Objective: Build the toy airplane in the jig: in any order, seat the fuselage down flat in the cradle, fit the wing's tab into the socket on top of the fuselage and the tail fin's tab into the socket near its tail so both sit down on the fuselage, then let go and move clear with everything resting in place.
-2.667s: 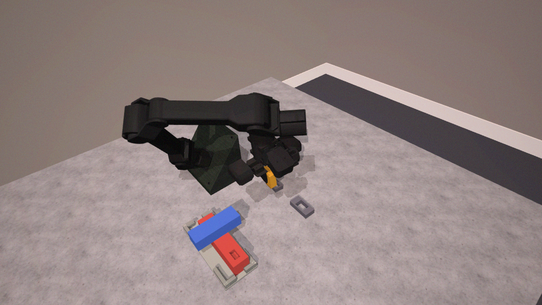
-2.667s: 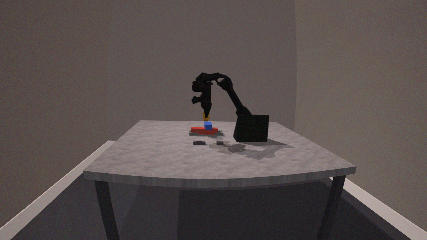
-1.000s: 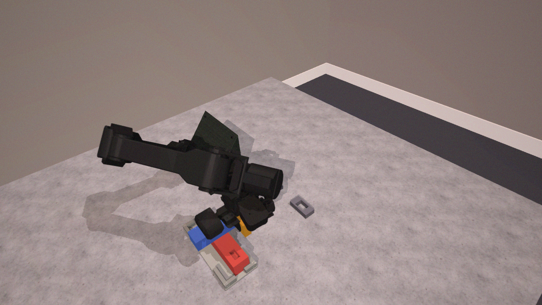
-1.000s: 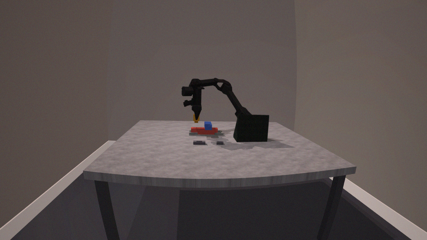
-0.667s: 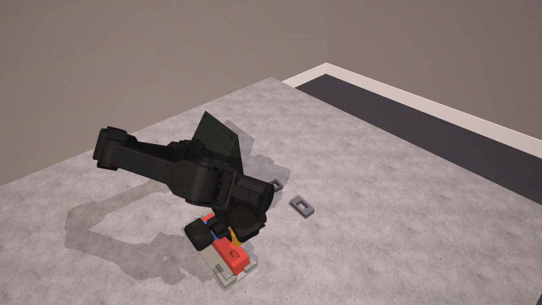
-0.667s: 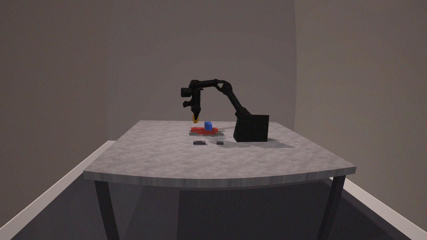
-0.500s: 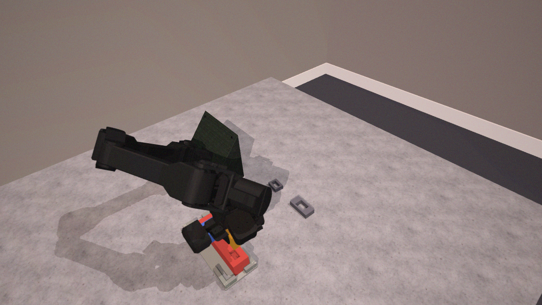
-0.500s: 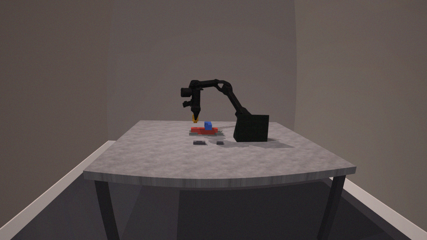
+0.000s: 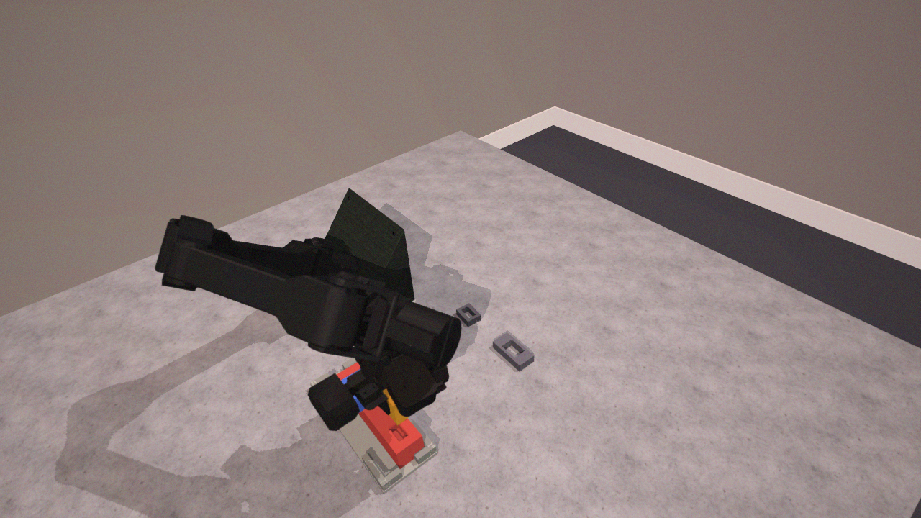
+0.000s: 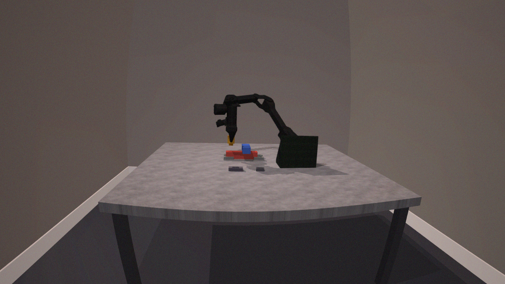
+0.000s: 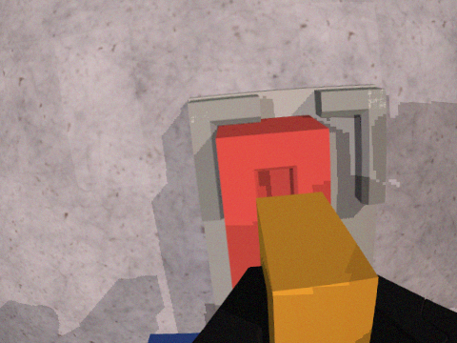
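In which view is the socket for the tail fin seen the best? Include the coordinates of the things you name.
The wrist view: the socket (image 9: 398, 432) (image 11: 276, 182) appears large there, though the orange fin hides its near edge. Top shows it small; exterior does not show it clearly.

Tail fin (image 9: 396, 409) (image 10: 229, 141) (image 11: 316, 243): orange, upright in gripper (image 9: 385, 406) (image 10: 231, 142) (image 11: 295, 277); red fuselage (image 9: 389, 432) (image 10: 233, 154) (image 11: 273, 152) below, in cradle (image 9: 352, 434) (image 10: 261, 158) (image 11: 205, 157); blue wing (image 9: 358, 403) (image 10: 245, 148) (image 11: 172, 338) across it

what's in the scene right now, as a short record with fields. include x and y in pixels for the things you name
end effector (image 9: 386, 406) (image 10: 231, 141) (image 11: 295, 277): shut on the orange blocky tail fin (image 9: 395, 409) (image 10: 230, 140) (image 11: 314, 243)
fuselage: long red block (image 9: 389, 432) (image 10: 238, 154) (image 11: 276, 152), in the pale grey jig (image 9: 352, 432) (image 10: 229, 159) (image 11: 373, 143)
wing: blue bar (image 10: 245, 148) (image 11: 171, 338), across the fuselage
tail socket: unfilled
loose on table: two dark grey rectangular frames, one larger (image 9: 524, 357) (image 10: 235, 169), one smaller (image 9: 473, 320) (image 10: 259, 169)
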